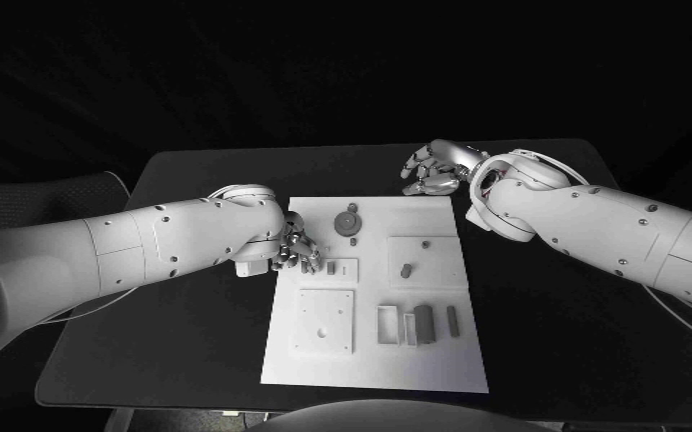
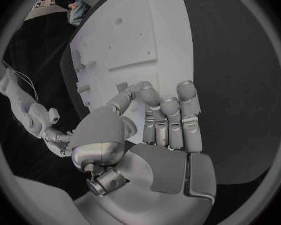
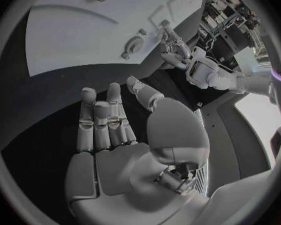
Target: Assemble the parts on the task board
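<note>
A: Board (image 1: 433, 367) first — where does it lie?

B: Middle of the black counter (image 1: 188, 342), long axis running near to far. The left hand (image 1: 293, 247) sits at its left edge, about halfway up; the right hand (image 1: 437, 169) hovers off its far right corner, over bare counter.

A: Fingers?

B: Left fingers (image 2: 168, 117) are curled toward the thumb, tips close together, and from the left wrist view I see nothing between them, though in the head view the tips hide what lies under them. Right fingers (image 3: 103, 120) lie fairly straight and side by side, thumb apart, holding nothing.

A: What is the left hand aimed at?

B: Likely the small upright part (image 1: 332, 267) just right of its fingertips, touching or nearly so; I cannot tell which. The left hand is far nearer to it than the right.

A: Count of things?

B: One round disc part (image 1: 348, 221) on the far side, one small peg (image 1: 424, 245) and one short block (image 1: 407, 272) in the right square, one square plate (image 1: 326, 320) near left, and two open trays and two solid bars (image 1: 421, 322) near right, long axes near to far.
</note>
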Controlling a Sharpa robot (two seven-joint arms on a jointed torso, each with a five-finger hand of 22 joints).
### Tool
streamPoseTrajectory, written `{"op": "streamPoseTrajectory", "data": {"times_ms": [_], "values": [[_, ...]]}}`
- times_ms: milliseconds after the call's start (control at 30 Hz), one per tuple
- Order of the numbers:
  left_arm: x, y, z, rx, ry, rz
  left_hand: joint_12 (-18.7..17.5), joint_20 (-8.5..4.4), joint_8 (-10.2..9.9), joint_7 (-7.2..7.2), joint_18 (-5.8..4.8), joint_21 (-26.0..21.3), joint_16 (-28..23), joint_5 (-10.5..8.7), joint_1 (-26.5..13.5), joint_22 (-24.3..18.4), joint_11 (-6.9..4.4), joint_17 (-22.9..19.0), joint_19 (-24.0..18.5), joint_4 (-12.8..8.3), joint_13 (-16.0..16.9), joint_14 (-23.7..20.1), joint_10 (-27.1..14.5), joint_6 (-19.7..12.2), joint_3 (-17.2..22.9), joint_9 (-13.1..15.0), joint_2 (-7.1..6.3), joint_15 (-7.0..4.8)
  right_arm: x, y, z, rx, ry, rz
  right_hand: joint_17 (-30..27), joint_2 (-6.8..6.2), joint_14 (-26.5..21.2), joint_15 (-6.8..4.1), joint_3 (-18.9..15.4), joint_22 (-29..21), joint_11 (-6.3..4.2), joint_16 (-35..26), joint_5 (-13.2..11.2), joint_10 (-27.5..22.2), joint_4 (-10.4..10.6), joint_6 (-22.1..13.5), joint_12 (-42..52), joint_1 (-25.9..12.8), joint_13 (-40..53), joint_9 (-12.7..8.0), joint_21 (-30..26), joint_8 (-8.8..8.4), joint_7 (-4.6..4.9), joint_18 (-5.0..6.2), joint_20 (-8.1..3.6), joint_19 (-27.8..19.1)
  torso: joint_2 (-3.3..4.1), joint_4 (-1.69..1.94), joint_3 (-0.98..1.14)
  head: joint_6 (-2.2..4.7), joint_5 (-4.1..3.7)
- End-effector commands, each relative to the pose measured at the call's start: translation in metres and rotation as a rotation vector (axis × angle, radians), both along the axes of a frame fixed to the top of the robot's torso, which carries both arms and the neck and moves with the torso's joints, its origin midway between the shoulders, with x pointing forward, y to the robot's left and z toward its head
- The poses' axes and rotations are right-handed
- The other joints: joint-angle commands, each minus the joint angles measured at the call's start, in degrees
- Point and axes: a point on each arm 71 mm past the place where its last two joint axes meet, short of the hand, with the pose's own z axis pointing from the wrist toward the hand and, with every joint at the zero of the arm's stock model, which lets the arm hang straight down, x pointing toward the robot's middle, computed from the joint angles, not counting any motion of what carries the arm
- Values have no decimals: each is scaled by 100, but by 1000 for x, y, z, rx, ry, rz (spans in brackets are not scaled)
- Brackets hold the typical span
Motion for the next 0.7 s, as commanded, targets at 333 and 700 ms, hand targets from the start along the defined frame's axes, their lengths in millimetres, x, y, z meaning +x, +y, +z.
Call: {"op": "streamPoseTrajectory", "data": {"times_ms": [333,700], "values": [[0,-2,0,-4,2,-14,25,-27,-76,43,112,-34,25,-429,-100,95,38,-23,-17,186,-22,-43,-55,-54,22,26,-187,-31,-1,1,0,0,8,8,8,26,-1,-31,-10,80,-5,-22,19,-31,33,-3,-10,-42,-8,-11,-13,-3,32,82,-7,-35,0,2,-3,-8,0],[1,-1,1,-3,-14,-9,53,-36,-115,61,107,-48,55,-802,-178,99,51,-31,-22,504,-23,-77,-86,-84,59,67,-571,-41,-1,1,-1,0,8,8,8,22,-2,-31,-11,80,-5,-22,19,-32,34,-6,-11,-43,-8,-12,-14,-4,32,82,-7,-36,0,0,-2,-13,-1]]}}
